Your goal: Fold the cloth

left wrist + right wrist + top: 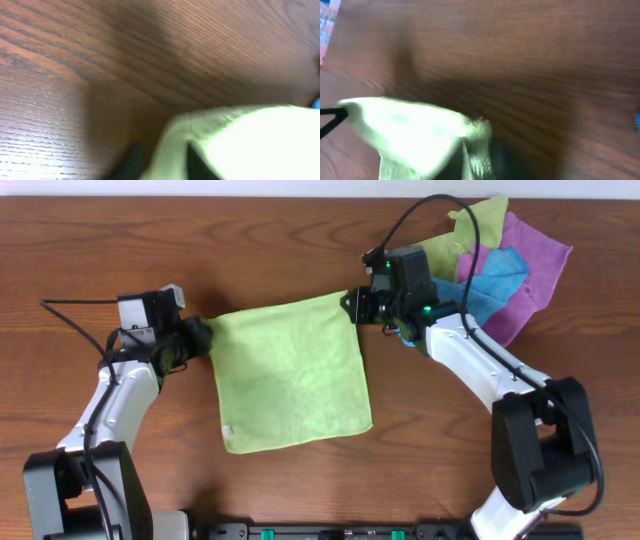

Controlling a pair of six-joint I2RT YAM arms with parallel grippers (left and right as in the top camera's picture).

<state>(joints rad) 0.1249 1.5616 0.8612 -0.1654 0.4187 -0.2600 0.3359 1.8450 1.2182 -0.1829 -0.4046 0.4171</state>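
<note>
Jaws opening on both: left gripper at upper-left corner of lime-green cloth, right gripper the upper-right. Cloth lies spread flat mid wooden table, top edge stretched between them. Just beside right arm, pile of coloured cloths

The left pincer is opening at one corner of the cloth, and the left arm stretches straight back behind it. The right pincer faces it, opening at the opposite corner. Behind that pincer the right arm slopes away to a bent elbow.
</note>
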